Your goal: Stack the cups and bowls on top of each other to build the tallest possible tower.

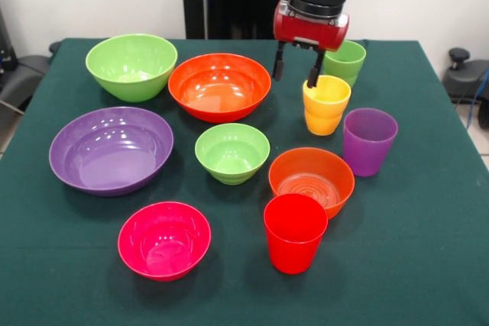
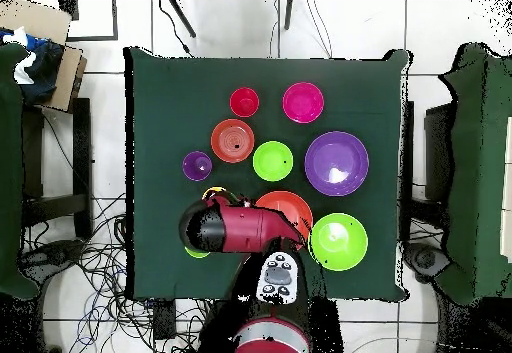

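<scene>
My gripper (image 1: 296, 71) hangs open and empty just left of the yellow cup (image 1: 326, 104), one finger close to that cup's rim. The light green cup (image 1: 345, 61) stands behind the yellow one, the purple cup (image 1: 369, 140) to its right, and the red cup (image 1: 295, 232) at the front. All bowls sit apart and upright: large lime green (image 1: 131, 65), large orange (image 1: 219, 85), large purple (image 1: 111, 149), small lime green (image 1: 231, 152), small orange (image 1: 311, 181), magenta-pink (image 1: 163, 239). In the overhead view the arm (image 2: 235, 229) hides most of the yellow and green cups.
The dark green cloth table (image 1: 428, 211) carries everything. Nothing is stacked. Chairs and cables (image 2: 90, 259) surround the table in the overhead view.
</scene>
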Action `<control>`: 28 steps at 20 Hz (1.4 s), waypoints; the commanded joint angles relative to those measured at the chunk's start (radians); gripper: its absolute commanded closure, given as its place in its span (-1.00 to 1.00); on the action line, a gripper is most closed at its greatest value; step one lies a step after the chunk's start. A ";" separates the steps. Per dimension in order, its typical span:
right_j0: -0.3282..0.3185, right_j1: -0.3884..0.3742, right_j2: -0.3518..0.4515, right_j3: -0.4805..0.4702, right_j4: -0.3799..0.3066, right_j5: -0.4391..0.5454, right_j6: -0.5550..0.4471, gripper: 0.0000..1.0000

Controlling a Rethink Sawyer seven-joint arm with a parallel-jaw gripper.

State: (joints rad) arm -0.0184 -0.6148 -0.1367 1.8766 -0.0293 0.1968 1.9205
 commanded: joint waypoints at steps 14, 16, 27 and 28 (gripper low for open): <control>0.056 0.026 0.051 -0.058 0.086 -0.017 0.167 -1.00; 0.066 0.040 0.043 -0.067 0.091 -0.026 0.171 -1.00; 0.107 0.115 -0.003 -0.099 0.103 -0.100 0.186 -1.00; 0.109 0.130 -0.006 -0.103 0.105 -0.115 0.189 -1.00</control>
State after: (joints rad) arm 0.0673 -0.5691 -0.1774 1.8570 0.0348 0.1824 1.9205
